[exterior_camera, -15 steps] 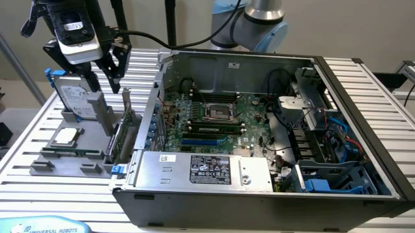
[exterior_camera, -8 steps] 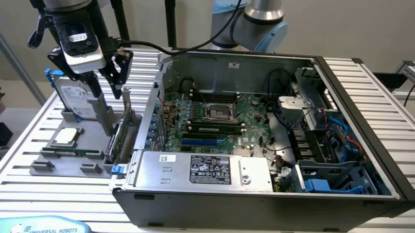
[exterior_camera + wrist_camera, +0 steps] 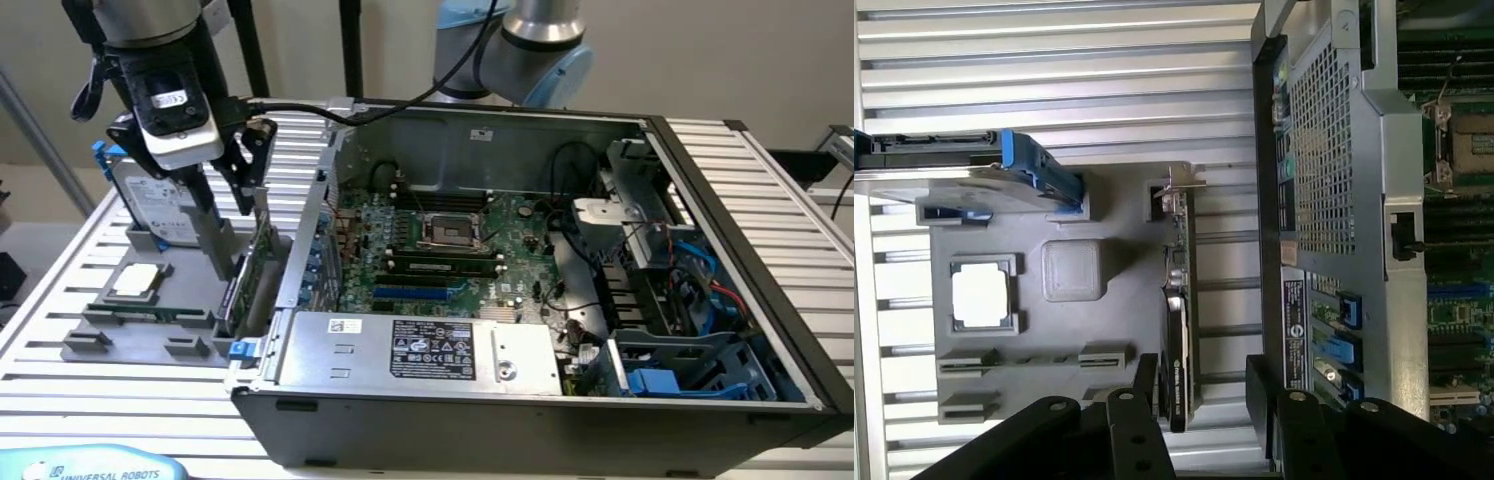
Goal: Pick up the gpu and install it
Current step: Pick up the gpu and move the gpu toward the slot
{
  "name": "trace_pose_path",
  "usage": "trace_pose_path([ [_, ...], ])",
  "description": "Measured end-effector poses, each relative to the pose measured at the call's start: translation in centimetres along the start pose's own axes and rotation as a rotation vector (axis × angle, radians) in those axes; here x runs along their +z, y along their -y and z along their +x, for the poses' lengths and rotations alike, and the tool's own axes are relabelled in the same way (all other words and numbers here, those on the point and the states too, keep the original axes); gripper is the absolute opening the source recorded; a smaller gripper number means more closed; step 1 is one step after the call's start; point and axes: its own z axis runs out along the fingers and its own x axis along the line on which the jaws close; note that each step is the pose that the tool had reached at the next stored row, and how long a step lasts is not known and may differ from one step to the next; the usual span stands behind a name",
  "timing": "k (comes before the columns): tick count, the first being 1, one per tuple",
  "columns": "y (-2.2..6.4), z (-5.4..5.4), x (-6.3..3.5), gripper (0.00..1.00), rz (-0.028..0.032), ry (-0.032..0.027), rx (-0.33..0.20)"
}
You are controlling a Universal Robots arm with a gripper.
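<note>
The gpu (image 3: pixel 251 280) stands on its edge in a slot of the grey parts holder (image 3: pixel 134 320), just outside the open computer case (image 3: pixel 534 300). In the wrist view the gpu (image 3: pixel 1179 300) appears edge-on, black with a silver bracket at its far end. My gripper (image 3: pixel 227 205) hangs a little above the card, open. Its black fingers (image 3: pixel 1144 385) stand on either side of the card's near end without touching it, and my gripper (image 3: pixel 1202 390) holds nothing.
The holder (image 3: pixel 1114 330) also carries a silver hard drive with blue rails (image 3: pixel 140 200) and a square CPU chip (image 3: pixel 140 282). The case wall (image 3: pixel 1334 200) rises close beside the card. Inside the case are the motherboard (image 3: pixel 441 250) and the power supply (image 3: pixel 414 350).
</note>
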Motion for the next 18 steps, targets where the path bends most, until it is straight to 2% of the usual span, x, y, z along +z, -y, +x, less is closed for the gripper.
trace_pose_path([
  [8,0.1,0.0,1.44,0.48,0.0,-0.0002,-0.003],
  [11,0.2,-0.2,1.99,0.48,-0.0001,-0.0022,-0.006],
  [15,0.4,-0.5,2.5,0.48,0.0006,-0.0122,-0.007],
  [18,0.57,-0.9,2.83,0.48,0.0012,-0.022,-0.007],
])
